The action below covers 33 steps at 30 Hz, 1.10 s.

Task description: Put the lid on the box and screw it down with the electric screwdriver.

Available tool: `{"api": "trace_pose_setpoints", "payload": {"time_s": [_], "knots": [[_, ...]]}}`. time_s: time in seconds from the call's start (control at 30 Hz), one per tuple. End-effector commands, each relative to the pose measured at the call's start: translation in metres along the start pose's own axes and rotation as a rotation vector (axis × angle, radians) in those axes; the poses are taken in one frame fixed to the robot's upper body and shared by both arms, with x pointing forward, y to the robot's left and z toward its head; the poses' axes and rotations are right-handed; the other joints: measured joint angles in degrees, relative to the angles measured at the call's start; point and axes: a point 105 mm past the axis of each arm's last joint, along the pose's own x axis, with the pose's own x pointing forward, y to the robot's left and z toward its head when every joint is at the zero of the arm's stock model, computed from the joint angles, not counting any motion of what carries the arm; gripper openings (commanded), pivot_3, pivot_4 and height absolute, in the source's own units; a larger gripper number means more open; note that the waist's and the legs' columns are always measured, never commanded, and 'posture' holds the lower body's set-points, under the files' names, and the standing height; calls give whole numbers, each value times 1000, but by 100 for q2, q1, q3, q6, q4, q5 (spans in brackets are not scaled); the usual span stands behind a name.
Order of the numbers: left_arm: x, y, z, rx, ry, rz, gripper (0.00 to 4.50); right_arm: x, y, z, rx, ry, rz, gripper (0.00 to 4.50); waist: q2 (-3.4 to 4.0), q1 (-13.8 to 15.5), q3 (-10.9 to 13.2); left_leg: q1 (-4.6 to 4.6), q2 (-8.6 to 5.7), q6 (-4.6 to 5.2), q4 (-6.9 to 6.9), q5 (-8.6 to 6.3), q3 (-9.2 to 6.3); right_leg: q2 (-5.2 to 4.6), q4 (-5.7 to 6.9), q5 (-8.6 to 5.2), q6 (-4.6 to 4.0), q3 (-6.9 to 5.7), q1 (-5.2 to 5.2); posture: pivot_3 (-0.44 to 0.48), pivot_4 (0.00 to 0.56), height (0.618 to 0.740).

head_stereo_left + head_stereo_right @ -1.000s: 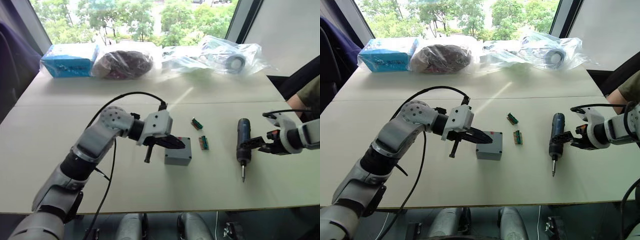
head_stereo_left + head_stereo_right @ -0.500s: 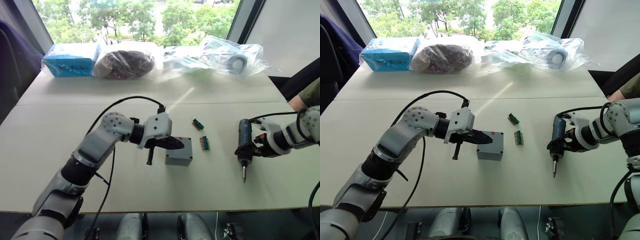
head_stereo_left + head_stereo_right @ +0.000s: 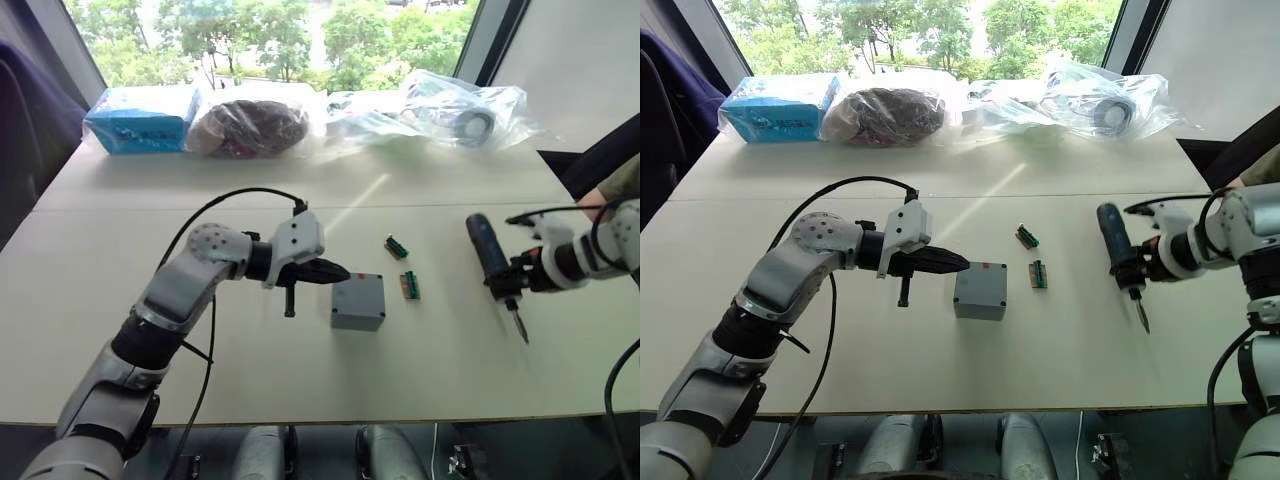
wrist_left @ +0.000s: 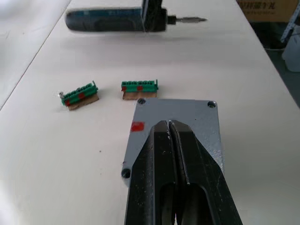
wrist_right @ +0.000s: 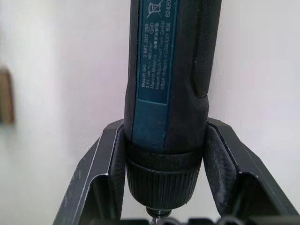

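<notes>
Right end effector is clamped on the electric screwdriver near its chuck, holding it clear of the surface with the bit slanting down toward the robot. Left end effector has its fingers pressed together with nothing between them, and sits just beside the box's left side.

The box stands near the middle of the surface, well apart from the screwdriver. The lid appears to be seated on it already: the left wrist view shows a flat grey top with corner screws and a red mark at one edge. Two green terminal blocks lie between box and tool.

Judgement: the step in hand is carrying the driver to the first corner screw. To do it well, bring the tool nearer upright before descent, pass above the terminal blocks, centre the bit on the screw head before pressing, and brace the box with the left end effector so it cannot slide or twist under torque.
</notes>
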Motion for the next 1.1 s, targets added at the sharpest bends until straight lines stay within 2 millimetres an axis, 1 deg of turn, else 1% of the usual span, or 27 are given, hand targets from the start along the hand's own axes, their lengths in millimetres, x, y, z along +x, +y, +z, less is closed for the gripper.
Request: {"api": "trace_pose_setpoints", "payload": {"time_s": [0.03, 0.1, 0.13, 0.17, 0.2, 0.23, 0.27, 0.3, 0.33, 0.37, 0.4, 0.53, 0.67, 0.73, 0.87, 1.1], "knots": [[-5, 8, 13, 29, -36, -7, 0, -52, 41, 76, -195, -587, 151, 1793, -1, 1, 0, -4, 2, -1, -4, 1, -2, 6, -3, 0, 0, -2, -4, 0, 150, 740], [-4, 9, 12, 26, -31, -18, 0, -64, 57, 82, -226, -750, 222, 1793, -1, -9, 0, -7, 3, -9, -8, 5, -1, 12, -3, -1, 2, -3, -7, 0, 150, 740], [-3, 9, 11, 25, -27, -27, 0, -70, 75, 79, -241, -829, 309, 1793, -1, 2, 0, -7, 4, -21, -10, 13, -2, 13, -1, -2, 3, -3, -9, 0, 150, 740], [-2, 9, 10, 24, -23, -33, 0, -74, 86, 76, -247, -883, 365, 1793, -2, 8, 0, -7, 6, -37, -12, 22, -8, 13, -2, -2, 3, -9, -6, 0, 150, 740], [-2, 9, 10, 23, -22, -41, 0, -78, 100, 70, -245, -921, 447, 1793, -1, 17, 0, -7, 8, -39, -8, 23, -11, 15, -2, -3, 4, -13, -2, 0, 150, 740], [0, 11, 9, 13, -24, -42, 0, -82, 120, 63, -230, -961, 563, 1793, -2, 21, 0, -7, 7, -42, -8, 24, -11, 10, 1, -3, 4, -13, -2, 0, 150, 740], [4, 10, 4, -2, -13, -56, 0, -83, 144, 52, -241, -994, 666, 1793, -2, 20, 0, -8, 7, -42, -5, 25, -14, 8, 1, -2, 4, -15, 1, 0, 150, 740], [8, 8, 1, -12, -4, -71, 0, -83, 161, 41, -252, -1017, 730, 1793, -2, 17, 0, -8, 6, -42, 1, 24, -14, 6, 4, -2, 4, -16, 4, 0, 150, 740], [10, 7, -2, -19, 3, -82, 0, -81, 171, 33, -263, -1035, 746, 1793, -2, 16, 0, -8, 4, -41, 2, 24, -15, 3, 4, -2, 4, -16, 8, 0, 150, 740], [11, 6, -3, -22, 6, -88, 0, -80, 176, 29, -269, -1044, 743, 1793, -1, 16, 1, -7, 4, -35, 3, 20, -14, 3, 5, -2, 5, -15, 7, 0, 150, 740], [11, 6, -4, -22, 7, -90, 0, -79, 178, 27, -269, -1049, 734, 1793, -1, 19, 1, -8, 0, -13, 4, 7, -14, 0, 6, -2, 5, -14, 7, 0, 150, 740], [20, 0, -2, -30, 3, -127, 0, -60, 191, 7, -305, -1027, 724, 1793, -8, 24, -2, -8, -7, -8, 9, 5, -21, -6, 1, -1, 5, -19, 16, 0, 150, 740], [25, -2, -14, -25, 45, -138, 0, -48, 195, 2, -328, -1025, 694, 1793, -7, -13, -1, -7, -6, -8, 9, 5, -21, 1, 4, -1, 4, -17, 11, 0, 150, 740], [28, -3, -16, -24, 52, -139, 0, -43, 194, 0, -335, -1024, 680, 1793, -7, -23, -1, -7, -5, -9, 8, 5, -20, 6, 9, -2, 4, -15, 5, 0, 150, 740], [33, -4, -28, 20, 118, -142, 0, -28, 186, -5, -365, -1010, 618, 1793, -7, 6, -2, -7, -3, -10, 5, 6, -24, 12, 8, -2, 3, -17, 5, 0, 150, 740], [33, -4, -26, 15, 110, -141, 0, -20, 182, -8, -377, -1007, 598, 1793, -7, 9, -1, -3, -3, -9, 8, 6, -24, 4, 9, -2, 4, -17, 12, 0, 150, 740]]}}
